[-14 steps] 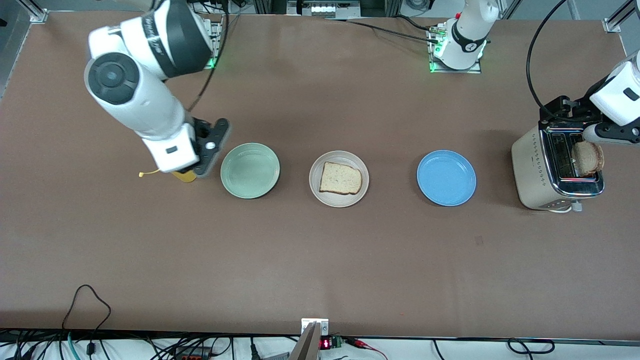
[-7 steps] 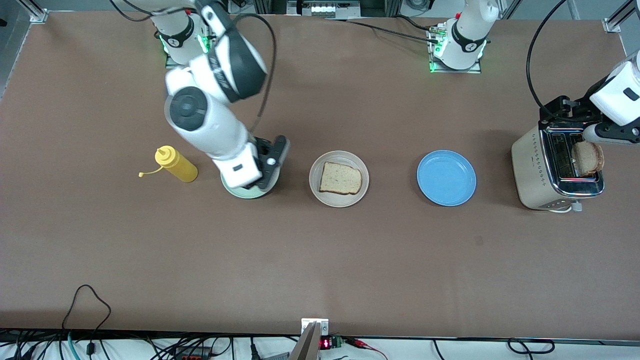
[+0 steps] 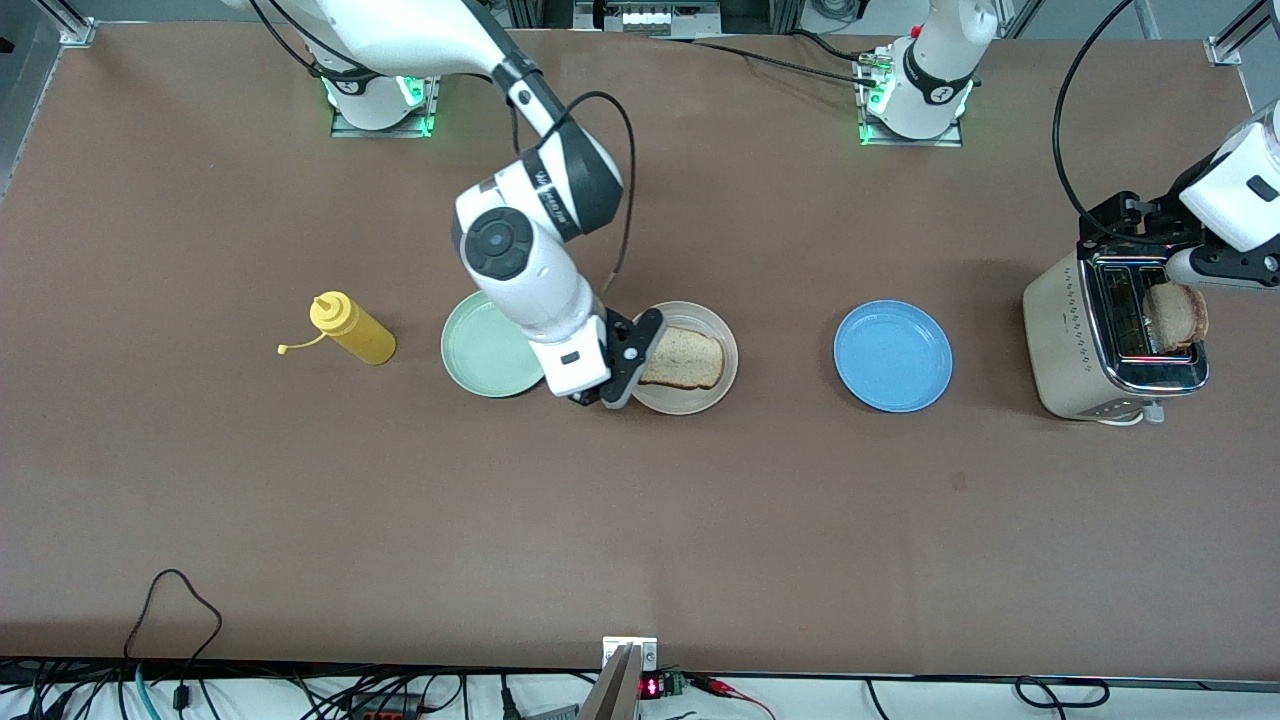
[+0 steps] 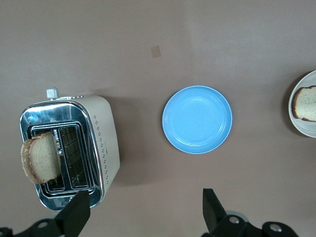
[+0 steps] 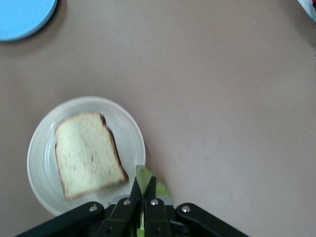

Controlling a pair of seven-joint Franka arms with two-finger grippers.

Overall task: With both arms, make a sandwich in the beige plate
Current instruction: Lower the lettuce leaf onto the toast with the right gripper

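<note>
Only wristward: lettuce point(image 5: 148, 181) in right pincer point(image 5: 143, 190).

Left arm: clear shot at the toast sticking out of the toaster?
Probably yes. The left end effector hangs open above the toaster, and the toast stands proud of its slot with nothing over it.

A high camera faces the robots across the whole worktop point(image 3: 300, 520), while each wrist camera looks straight down from closer in, both wrist views catching the beige plate point(image 5: 133, 143) and blue plate point(image 4: 197, 119).
</note>
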